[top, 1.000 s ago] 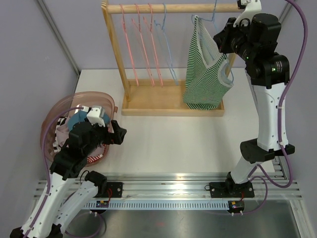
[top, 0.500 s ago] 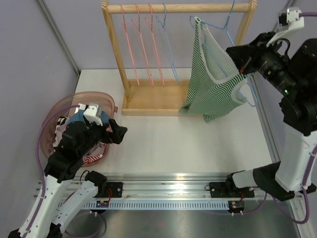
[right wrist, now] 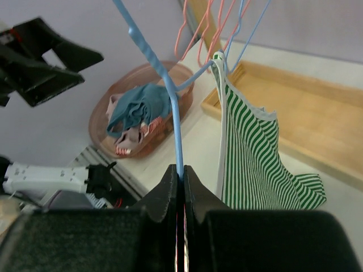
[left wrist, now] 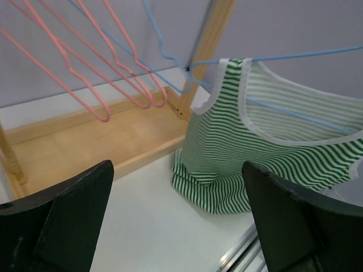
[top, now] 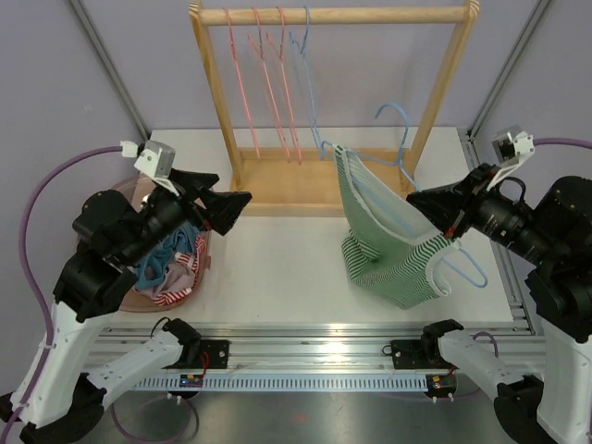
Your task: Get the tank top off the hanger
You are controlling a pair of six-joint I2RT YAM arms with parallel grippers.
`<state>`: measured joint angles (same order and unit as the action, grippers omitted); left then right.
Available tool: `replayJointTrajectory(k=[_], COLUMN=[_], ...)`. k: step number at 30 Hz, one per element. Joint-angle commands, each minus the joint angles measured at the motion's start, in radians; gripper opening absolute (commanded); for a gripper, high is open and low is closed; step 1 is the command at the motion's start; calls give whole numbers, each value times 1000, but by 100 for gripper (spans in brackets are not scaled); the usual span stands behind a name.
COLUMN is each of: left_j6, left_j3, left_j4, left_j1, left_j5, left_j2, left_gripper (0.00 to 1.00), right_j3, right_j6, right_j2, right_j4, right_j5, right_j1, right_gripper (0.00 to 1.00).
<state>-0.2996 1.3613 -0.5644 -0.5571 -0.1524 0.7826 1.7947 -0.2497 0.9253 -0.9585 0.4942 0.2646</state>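
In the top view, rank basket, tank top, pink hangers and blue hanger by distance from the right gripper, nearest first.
1. blue hanger, in the right gripper's grip
2. tank top, just left
3. pink hangers, back-left on the rail
4. basket, far left

Wooden rack [top: 333, 15] at the far side of the white table [top: 277, 268], upright, with a tray base [top: 287, 190]. Three pink hangers [top: 268, 83] and one blue hanger [top: 310, 92] hang on its top bar, grouped at the left end. Pink basket [right wrist: 97, 131] at the table's left edge, holding a blue cloth [right wrist: 139, 105] and a red-striped cloth [right wrist: 125, 148]. Metal rail [top: 314, 347] along the near edge.
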Motion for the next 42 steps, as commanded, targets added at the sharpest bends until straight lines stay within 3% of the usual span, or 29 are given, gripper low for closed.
replayJointTrajectory(k=[1,8,13,17,23,26,27,36,37,39,42], left_j6=[0,154,198,206,208,212,214,202,185,142,32], left_j3=[41,65,94,90,64,50,44,-31,-39,-44,-54], left_j4=[92,158,196,231,264,270,273,276,258,212,94], left_j1=[-116,-583,-719,-739,-739,-739,-739,-738,-736,-724,-620], left_j5=[80,573,727,787,791,807,815,948,976,1069,1088], left_j2=[50,204,323,365,369,365,362,278,271,259,224], left_gripper=[99,99,99,98,83,65,53,11,0,0,0], right_j3=[-98,-241,-268,-265,-265,-273,-279,-342,-350,-377,-417], right_j6=[-63,-154,-194,-200,-160,-149,-154,-88,-80,-59,-36], right_j2=[-72,-201,-227,-244,-258,-260,-263,-269,-273,-287,-319], right_j4=[107,254,303,297,253,250,256,211,202,199,193], right_j5=[171,291,374,389,353,351,354,288,294,316,349], right_j1=[-1,-2,-2,-2,-2,-1,-2,-2,-2,-2,-2], right_gripper=[0,0,0,0,0,0,0,0,0,0,0])
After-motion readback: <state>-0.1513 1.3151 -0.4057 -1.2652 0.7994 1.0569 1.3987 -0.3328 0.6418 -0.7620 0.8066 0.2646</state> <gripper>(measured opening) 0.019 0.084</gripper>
